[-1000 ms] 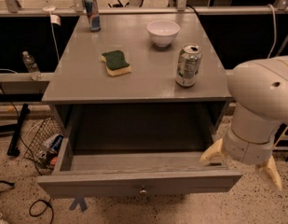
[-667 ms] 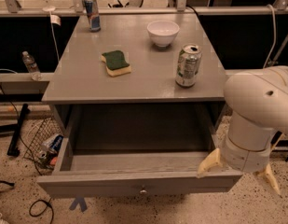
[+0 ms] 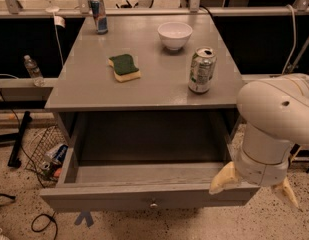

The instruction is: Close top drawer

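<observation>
Speckled terrazzo floor is spreading beneath a grey cabinet that is standing before a dark, railed backdrop. Its top drawer is sitting pulled well out from the cabinet's front, the wide grey panel facing the room with a small round metal knob at its centre and the shallow interior lying exposed under the cabinet's top. At the cabinet's right front corner the robot's bulky white arm is reaching down, and its gripper is hanging at the right end of the drawer front with its two tan fingers splayed wide apart, grasping nothing. One finger is pointing in over the drawer's right front corner and the other is angling out past the cabinet's right side; whether either is touching the panel cannot be told. On the cabinet's top, a white bowl is sitting toward the back, right of centre. A silver-and-green drink can is standing upright near the right edge, in front of the bowl. A green-topped yellow sponge is lying left of centre, and a blue can is standing at the back left corner. Off the cabinet's left side, a clear water bottle is standing on a low ledge and a wire basket is resting on the floor with dark cables trailing nearby. A blue tape mark is sticking to the floor just in front of the cabinet.
</observation>
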Robot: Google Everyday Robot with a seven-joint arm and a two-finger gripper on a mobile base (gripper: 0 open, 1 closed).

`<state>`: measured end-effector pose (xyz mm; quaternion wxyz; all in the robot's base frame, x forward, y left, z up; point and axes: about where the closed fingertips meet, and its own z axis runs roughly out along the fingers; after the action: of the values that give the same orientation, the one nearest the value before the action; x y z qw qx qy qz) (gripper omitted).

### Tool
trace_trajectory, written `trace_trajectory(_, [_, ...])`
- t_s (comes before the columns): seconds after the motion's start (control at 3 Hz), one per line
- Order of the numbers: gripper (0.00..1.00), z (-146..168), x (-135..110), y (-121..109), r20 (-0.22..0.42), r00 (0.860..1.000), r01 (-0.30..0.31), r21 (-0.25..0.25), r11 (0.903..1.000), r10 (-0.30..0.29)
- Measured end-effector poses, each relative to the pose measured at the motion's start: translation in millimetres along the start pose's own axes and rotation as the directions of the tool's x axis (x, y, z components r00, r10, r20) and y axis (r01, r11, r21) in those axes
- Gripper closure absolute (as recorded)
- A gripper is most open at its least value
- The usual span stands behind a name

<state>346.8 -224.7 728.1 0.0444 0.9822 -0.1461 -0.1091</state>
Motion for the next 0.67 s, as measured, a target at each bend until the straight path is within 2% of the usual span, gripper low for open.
trace_trajectory(0.33, [0.0, 15.0, -7.5, -11.1, 0.001, 0.992, 0.127, -0.029, 0.9915, -0.127])
trace_trajectory(0.67, [0.0, 28.2, -13.9, -22.1, 0.019, 0.974, 0.228, -0.046, 0.9726, -0.227])
